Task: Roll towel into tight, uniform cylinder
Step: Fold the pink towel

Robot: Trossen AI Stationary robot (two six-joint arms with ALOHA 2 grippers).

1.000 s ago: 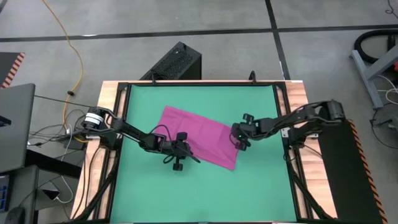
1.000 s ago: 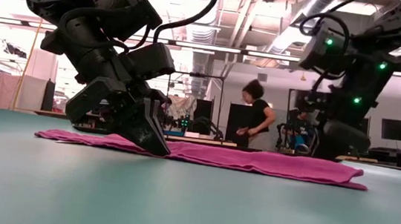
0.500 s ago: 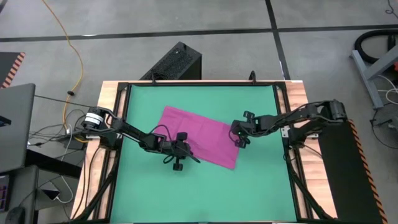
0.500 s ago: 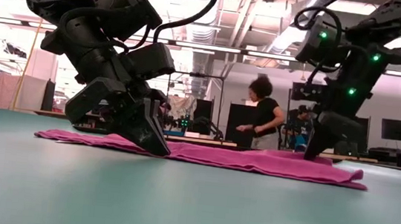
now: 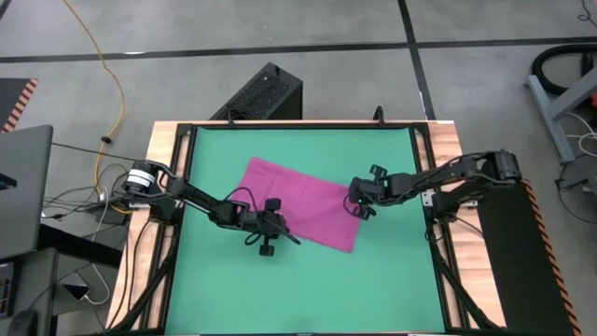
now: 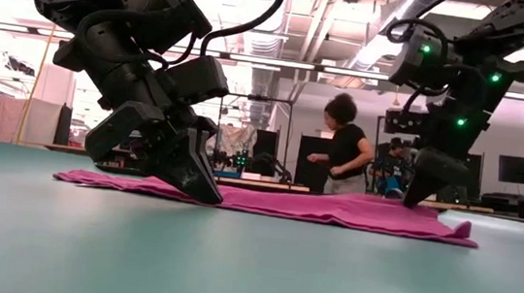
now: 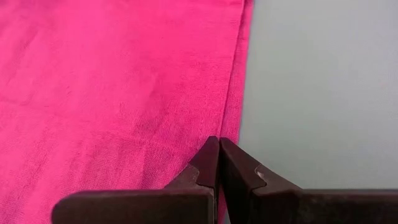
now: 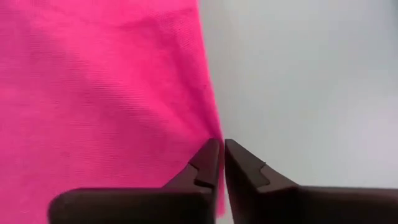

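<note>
The towel (image 5: 303, 205) lay flat and unrolled on the green mat (image 5: 392, 289), stretched between the two arms. The left gripper (image 7: 219, 155) was pressed down at the cloth's long edge, its fingers fully together with the hem running just beside the tips and bare mat on the other side of them; whether any fabric was pinched between them could not be told. The right gripper (image 8: 221, 158) sat at the opposite end, its tips almost meeting with only a thin slit between, right at the border where pink met mat; a grip on the hem was possible but not plain to see. In the low view the cloth near the right gripper (image 6: 428, 188) showed a slight raised fold, while the rest stayed level. A person (image 6: 343, 145) stood in the room well behind the table. The risk from here seemed to be an uneven start: if only one gripper truly held the edge, the first turn could skew into a cone, or the hem could slip free and leave a loose, slack core.
</note>
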